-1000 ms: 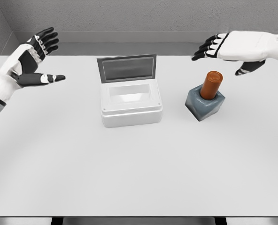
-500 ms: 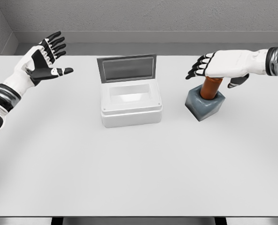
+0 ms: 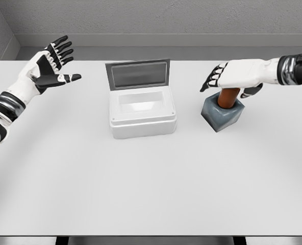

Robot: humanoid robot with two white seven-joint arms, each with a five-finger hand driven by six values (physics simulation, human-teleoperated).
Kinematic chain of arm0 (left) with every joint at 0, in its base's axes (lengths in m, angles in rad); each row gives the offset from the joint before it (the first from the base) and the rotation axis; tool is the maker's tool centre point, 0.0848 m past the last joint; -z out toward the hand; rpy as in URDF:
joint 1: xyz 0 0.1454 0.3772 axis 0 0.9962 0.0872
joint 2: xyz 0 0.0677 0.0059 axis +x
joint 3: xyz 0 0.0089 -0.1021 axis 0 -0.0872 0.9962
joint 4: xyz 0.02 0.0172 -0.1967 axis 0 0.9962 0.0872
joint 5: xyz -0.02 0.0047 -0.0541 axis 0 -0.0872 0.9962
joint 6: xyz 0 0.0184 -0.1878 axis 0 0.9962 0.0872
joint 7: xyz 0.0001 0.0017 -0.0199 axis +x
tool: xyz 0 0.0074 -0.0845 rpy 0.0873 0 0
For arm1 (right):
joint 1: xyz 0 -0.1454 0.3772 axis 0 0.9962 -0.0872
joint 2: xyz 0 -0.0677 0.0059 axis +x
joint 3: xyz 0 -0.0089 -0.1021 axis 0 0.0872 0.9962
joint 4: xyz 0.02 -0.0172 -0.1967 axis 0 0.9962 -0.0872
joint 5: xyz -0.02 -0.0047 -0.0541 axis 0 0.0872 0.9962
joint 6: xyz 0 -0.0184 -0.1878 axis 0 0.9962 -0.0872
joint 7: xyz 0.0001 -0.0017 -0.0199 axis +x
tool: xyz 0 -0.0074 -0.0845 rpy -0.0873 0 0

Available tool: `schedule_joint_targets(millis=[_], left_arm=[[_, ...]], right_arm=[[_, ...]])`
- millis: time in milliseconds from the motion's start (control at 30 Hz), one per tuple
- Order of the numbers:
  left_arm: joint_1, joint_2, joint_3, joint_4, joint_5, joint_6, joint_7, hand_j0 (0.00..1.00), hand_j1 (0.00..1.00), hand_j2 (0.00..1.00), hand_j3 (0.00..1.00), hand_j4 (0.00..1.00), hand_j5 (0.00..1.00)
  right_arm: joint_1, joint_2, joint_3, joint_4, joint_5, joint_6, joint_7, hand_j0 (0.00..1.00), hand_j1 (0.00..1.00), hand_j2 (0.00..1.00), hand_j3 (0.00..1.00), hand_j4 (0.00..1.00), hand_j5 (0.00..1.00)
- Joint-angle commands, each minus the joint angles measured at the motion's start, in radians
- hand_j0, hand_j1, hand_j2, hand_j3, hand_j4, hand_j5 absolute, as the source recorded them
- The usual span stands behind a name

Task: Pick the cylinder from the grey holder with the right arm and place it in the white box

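Note:
An orange-brown cylinder stands upright in a grey-blue holder right of the middle of the table. My right hand lies flat over the cylinder's top, palm down, fingers spread toward the left and open; it hides the cylinder's upper end. The white box sits at the centre with its grey lid raised at the back; nothing shows inside it. My left hand hovers open at the far left, fingers spread.
The white table stretches wide in front of the box and holder. A grey wall runs along the table's far edge.
My right hand has come down and toward me from above and behind the cylinder until it covers the cylinder's top. The left hand has risen slightly and drifted right.

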Motion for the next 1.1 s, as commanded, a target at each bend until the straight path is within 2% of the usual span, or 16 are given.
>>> schedule_joint_targets(millis=[0,167,433,600,700,833,1067], left_arm=[[-0.002,-0.001,0.0,0.0,0.003,0.0,0.0,1.0,1.0,1.0,1.0,1.0,1.0],[-0.003,-0.001,0.0,0.0,0.003,0.0,0.0,1.0,1.0,1.0,1.0,1.0,1.0],[-0.003,-0.001,0.0,0.0,0.003,0.0,-0.002,1.0,1.0,1.0,1.0,1.0,1.0],[-0.008,-0.001,0.0,-0.002,0.002,0.0,-0.002,1.0,1.0,1.0,1.0,1.0,1.0],[-0.009,-0.003,0.0,-0.003,0.002,0.0,-0.002,1.0,1.0,1.0,1.0,1.0,1.0],[-0.011,-0.001,0.0,-0.003,0.003,-0.002,-0.002,1.0,1.0,1.0,1.0,1.0,1.0],[-0.009,-0.001,0.0,-0.003,0.003,-0.002,-0.002,1.0,1.0,1.0,1.0,1.0,1.0]], right_arm=[[0.0,-0.002,0.004,0.001,0.001,0.002,0.0,0.83,0.83,0.83,0.83,0.83,0.83],[0.0,-0.008,0.018,0.006,0.021,0.002,0.0,0.83,0.83,0.83,0.83,0.83,0.83],[0.0,-0.015,0.018,0.004,0.027,0.002,0.0,0.64,0.64,0.64,0.64,0.64,0.64],[-0.009,-0.016,0.018,0.001,0.027,0.002,0.0,0.56,0.56,0.56,0.56,0.56,0.56],[-0.009,-0.018,0.018,0.003,0.027,0.002,0.0,0.55,0.55,0.55,0.55,0.55,0.55],[-0.012,-0.018,0.016,0.0,0.027,0.002,0.0,0.49,0.49,0.49,0.49,0.49,0.49],[-0.032,-0.035,0.007,-0.007,0.015,0.002,0.0,0.48,0.48,0.48,0.48,0.48,0.48]])
